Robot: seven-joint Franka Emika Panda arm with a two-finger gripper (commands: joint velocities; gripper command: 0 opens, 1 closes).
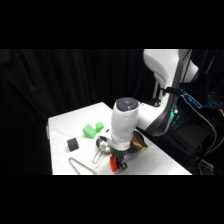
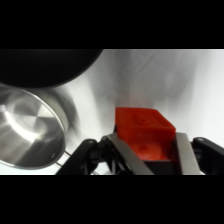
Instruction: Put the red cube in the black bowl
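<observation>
Red cube [image 2: 145, 132]: small rigid block, likely light, flat faces suit a two-sided pinch. Location: between the gripper [image 2: 149, 156] fingers, closed against opposite faces, beside steel pot [image 2: 27, 132]; black bowl [image 2: 45, 67] adjacent.

The white table [image 1: 65, 122] carries two green blocks [image 1: 93, 129], a dark cube [image 1: 73, 144], metal tongs [image 1: 80, 165] near its front edge, a steel pot [image 2: 25, 132] and a black bowl [image 2: 45, 65] (pot and bowl just beside each other).
</observation>
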